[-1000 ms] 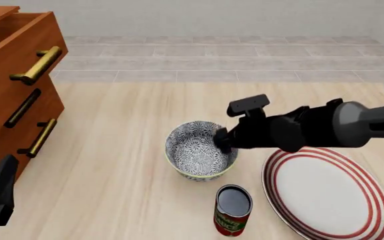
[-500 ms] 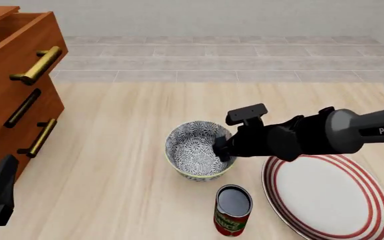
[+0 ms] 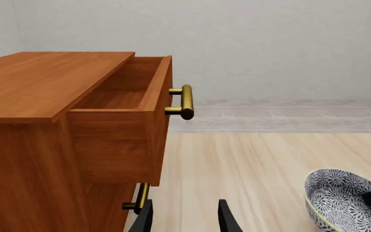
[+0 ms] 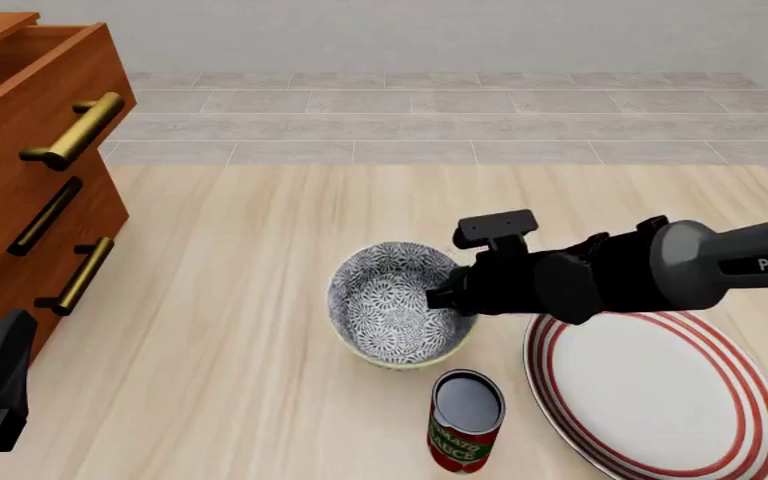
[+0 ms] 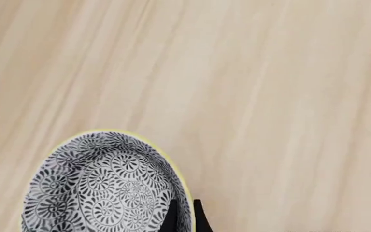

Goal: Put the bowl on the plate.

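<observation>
The pale wooden bench (image 4: 224, 330) is carrying the bowl (image 4: 395, 318) mid-bench, its right rim clamped in the right hand (image 4: 447, 297); the left hand (image 3: 184, 220) is idling with fingers apart. Lifting level should clear the plate (image 4: 651, 390) near the right edge.

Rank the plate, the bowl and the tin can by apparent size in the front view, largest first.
1. Plate: widest by far, though its edge runs out of frame.
2. Bowl: clearly narrower than the plate.
3. Tin can: smallest, though it stands nearest the camera.
</observation>
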### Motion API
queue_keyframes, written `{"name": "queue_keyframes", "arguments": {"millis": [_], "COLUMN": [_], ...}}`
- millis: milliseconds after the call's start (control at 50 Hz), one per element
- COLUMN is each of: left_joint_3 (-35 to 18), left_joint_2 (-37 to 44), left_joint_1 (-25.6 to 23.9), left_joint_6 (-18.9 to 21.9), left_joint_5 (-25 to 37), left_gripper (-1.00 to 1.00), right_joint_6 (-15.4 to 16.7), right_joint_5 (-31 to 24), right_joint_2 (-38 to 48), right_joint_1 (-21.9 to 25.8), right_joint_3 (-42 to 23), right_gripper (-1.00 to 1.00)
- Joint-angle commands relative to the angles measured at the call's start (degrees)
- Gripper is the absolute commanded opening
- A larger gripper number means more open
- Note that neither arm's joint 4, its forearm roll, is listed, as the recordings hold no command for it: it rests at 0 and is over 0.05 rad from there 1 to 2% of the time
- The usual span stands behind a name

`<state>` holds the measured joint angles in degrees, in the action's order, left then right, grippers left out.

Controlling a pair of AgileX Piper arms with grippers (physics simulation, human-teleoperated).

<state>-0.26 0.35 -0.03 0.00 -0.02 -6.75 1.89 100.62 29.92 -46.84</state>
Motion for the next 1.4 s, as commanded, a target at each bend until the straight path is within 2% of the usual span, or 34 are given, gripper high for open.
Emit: {"name": "queue_keyframes", "arguments": {"millis": [20, 400, 740, 900, 1180, 1400], "left_joint_3": [0.0, 0.0, 0.0, 0.0, 0.0, 0.0], "left_joint_2": [0.0, 0.0, 0.0, 0.0, 0.0, 0.0], "left_joint_1": [0.0, 0.0, 0.0, 0.0, 0.0, 0.0], "left_joint_6": [0.0, 0.0, 0.0, 0.0, 0.0, 0.0], "left_joint_5": [0.0, 0.0, 0.0, 0.0, 0.0, 0.0], "left_gripper": [1.00, 1.00, 1.00, 1.00, 1.00, 1.00], "right_joint_6": [-0.1, 1.9, 5.2, 6.5, 7.9, 7.9], "right_joint_5": [-0.5, -4.4, -9.7, -11.1, -12.0, -12.0], "right_joint_2": [-0.2, -3.6, -5.2, -7.1, -10.2, -14.7], "right_joint_1": [0.4, -0.2, -1.4, -2.7, -5.8, -8.7], "right_joint_3": [-0.1, -3.2, -9.5, -10.4, -9.6, -6.2], "right_gripper": [-1.00, -1.00, -1.00, -1.00, -1.00, -1.00]}}
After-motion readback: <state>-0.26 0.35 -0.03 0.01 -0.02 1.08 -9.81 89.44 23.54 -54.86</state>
